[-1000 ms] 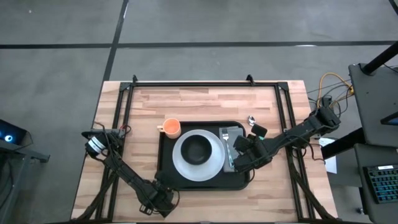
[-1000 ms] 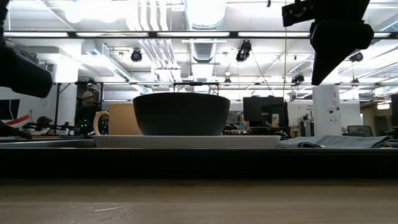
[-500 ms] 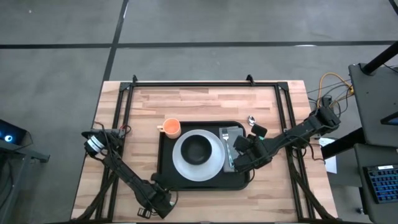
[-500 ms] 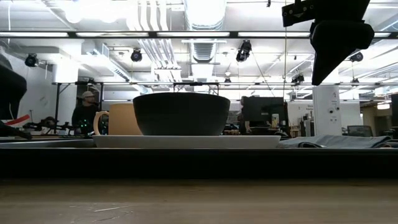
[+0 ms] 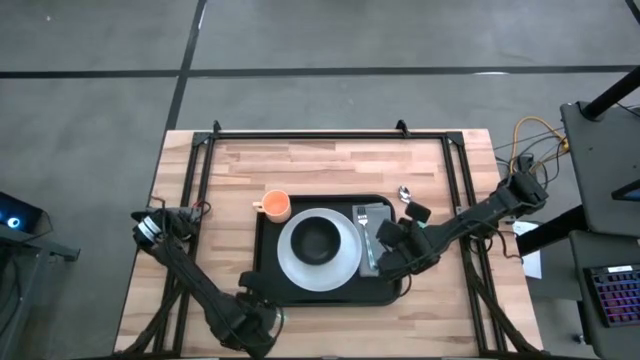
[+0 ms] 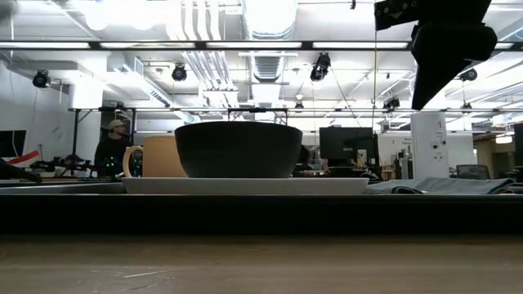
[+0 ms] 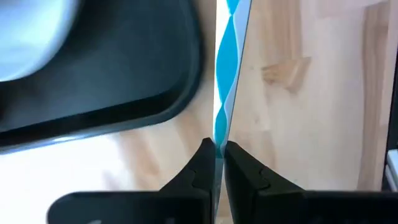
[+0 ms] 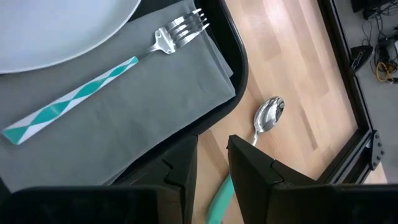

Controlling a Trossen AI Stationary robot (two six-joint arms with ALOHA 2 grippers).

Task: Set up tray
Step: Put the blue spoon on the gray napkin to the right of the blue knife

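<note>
The black tray (image 5: 265,280) lies mid-table and carries a white plate (image 5: 345,270) with a dark bowl (image 5: 318,240). A grey napkin (image 8: 143,118) with a teal-handled fork (image 8: 106,81) lies on the tray's right part. An orange cup (image 5: 277,206) stands by the tray's far left corner. A spoon (image 8: 268,114) lies on the wood beyond the tray's right rim. My right gripper (image 8: 212,143) hangs open above the tray's right edge and touches nothing. My left gripper (image 7: 216,146) is off the tray's near left corner (image 7: 124,81), shut on a thin utensil handle with blue and white stripes (image 7: 225,68). My left gripper pinches the striped handle between its two fingers, near one end (image 7: 217,138). The handle runs straight forward from the fingertips, along the fingers, edge-on to the camera. Its far end leaves the picture, so which utensil it is cannot be told.
Bare wood lies right of the tray around the spoon (image 5: 405,192) and along the near edge (image 5: 330,325). Black frame rails (image 5: 465,200) run along the table's sides and far edge. A person (image 6: 110,147) stands in the room beyond the table.
My left gripper has risen, and its dark bulk has left the low view's left side. The right gripper has hardly moved.
</note>
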